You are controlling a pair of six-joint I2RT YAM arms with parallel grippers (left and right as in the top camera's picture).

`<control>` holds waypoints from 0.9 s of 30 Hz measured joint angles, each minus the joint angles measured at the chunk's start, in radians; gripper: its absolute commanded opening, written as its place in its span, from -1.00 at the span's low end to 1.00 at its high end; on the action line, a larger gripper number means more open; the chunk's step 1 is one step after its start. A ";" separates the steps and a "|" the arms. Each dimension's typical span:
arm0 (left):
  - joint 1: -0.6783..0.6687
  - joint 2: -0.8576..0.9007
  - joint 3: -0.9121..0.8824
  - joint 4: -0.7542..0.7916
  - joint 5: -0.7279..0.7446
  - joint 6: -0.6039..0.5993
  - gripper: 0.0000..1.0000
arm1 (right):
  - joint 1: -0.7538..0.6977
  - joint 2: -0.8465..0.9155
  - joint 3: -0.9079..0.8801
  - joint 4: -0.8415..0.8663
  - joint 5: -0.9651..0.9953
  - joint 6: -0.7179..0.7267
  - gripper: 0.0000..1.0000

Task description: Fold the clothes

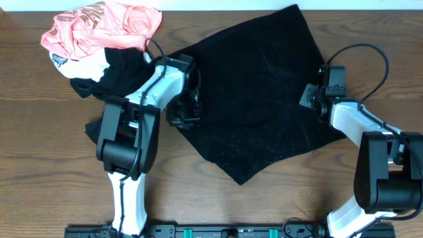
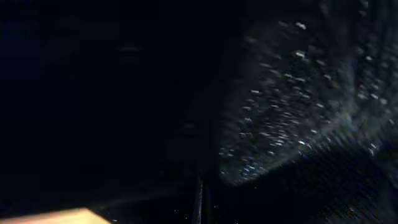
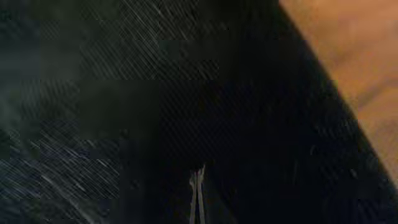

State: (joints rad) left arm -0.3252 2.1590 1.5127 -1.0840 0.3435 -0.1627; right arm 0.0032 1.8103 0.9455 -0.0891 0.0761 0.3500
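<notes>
A black garment (image 1: 258,99) lies spread flat across the middle of the table. My left gripper (image 1: 180,114) is at its left edge, and my right gripper (image 1: 309,98) is at its right edge. In the left wrist view the dark, speckled cloth (image 2: 298,93) fills the frame, and my fingers (image 2: 199,199) meet in a thin seam pressed on it. In the right wrist view the black cloth (image 3: 124,93) covers most of the frame, and my fingers (image 3: 198,196) are closed together on it.
A pile of clothes sits at the back left: a pink piece (image 1: 99,26), a white piece (image 1: 86,63) and a black piece (image 1: 122,66). Wooden table (image 1: 39,132) shows all round, and also in the right wrist view (image 3: 354,50) and the left wrist view (image 2: 50,216).
</notes>
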 measured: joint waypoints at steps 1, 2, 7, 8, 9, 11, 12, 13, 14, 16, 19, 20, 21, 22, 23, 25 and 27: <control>-0.012 0.002 -0.002 -0.004 0.020 0.000 -0.88 | 0.000 0.000 0.000 0.007 0.005 -0.005 -0.97; -0.027 0.005 -0.002 -0.003 0.037 0.002 -0.88 | 0.000 0.000 0.000 0.005 0.006 -0.008 -0.98; -0.086 0.007 -0.002 0.026 0.077 0.002 -0.88 | 0.000 0.000 0.013 -0.065 -0.022 -0.022 -0.97; -0.090 0.007 -0.002 0.027 0.081 0.002 -0.88 | 0.000 0.000 0.026 -0.105 -0.037 -0.023 -0.97; -0.091 0.007 -0.001 0.029 0.084 0.002 -0.88 | 0.000 -0.001 0.044 -0.148 -0.053 -0.024 -0.96; -0.088 0.007 0.004 0.030 0.087 0.002 -0.88 | 0.000 -0.006 0.095 -0.242 -0.088 -0.026 -0.97; -0.087 0.007 0.007 0.030 0.084 0.002 -0.88 | 0.000 -0.012 0.122 -0.290 -0.106 -0.026 -0.97; -0.083 0.007 0.013 0.030 0.075 0.002 -0.88 | 0.000 -0.022 0.160 -0.352 -0.137 -0.026 -0.94; -0.081 0.007 0.021 0.032 0.064 0.002 -0.88 | 0.000 -0.033 0.188 -0.392 -0.162 -0.027 -0.90; -0.076 0.007 0.036 0.037 0.041 0.005 -0.88 | 0.002 -0.063 0.252 -0.502 -0.222 -0.030 -0.79; -0.058 0.007 0.065 0.040 0.007 0.014 -0.88 | 0.013 -0.109 0.323 -0.645 -0.306 -0.037 -0.51; -0.050 0.007 0.076 0.043 -0.008 0.019 -0.87 | 0.023 -0.120 0.336 -0.683 -0.330 -0.039 -0.35; -0.042 0.007 0.087 0.045 -0.020 0.027 -0.66 | 0.037 -0.129 0.344 -0.723 -0.354 -0.043 -0.19; -0.034 0.006 0.096 0.047 -0.035 0.040 -0.38 | 0.057 -0.134 0.348 -0.762 -0.373 -0.048 -0.08; -0.023 0.005 0.106 0.052 -0.051 0.054 -0.07 | 0.080 -0.134 0.348 -0.797 -0.387 -0.053 0.00; -0.003 0.003 0.127 0.063 -0.094 0.074 0.40 | 0.134 -0.131 0.340 -0.845 -0.410 -0.051 0.14; 0.017 0.002 0.139 0.081 -0.130 0.098 0.59 | 0.188 -0.130 0.330 -0.880 -0.424 -0.046 0.34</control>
State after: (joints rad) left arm -0.3080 2.1609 1.6516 -1.0027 0.2131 -0.0650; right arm 0.1913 1.6798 1.2758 -0.9695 -0.3481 0.3038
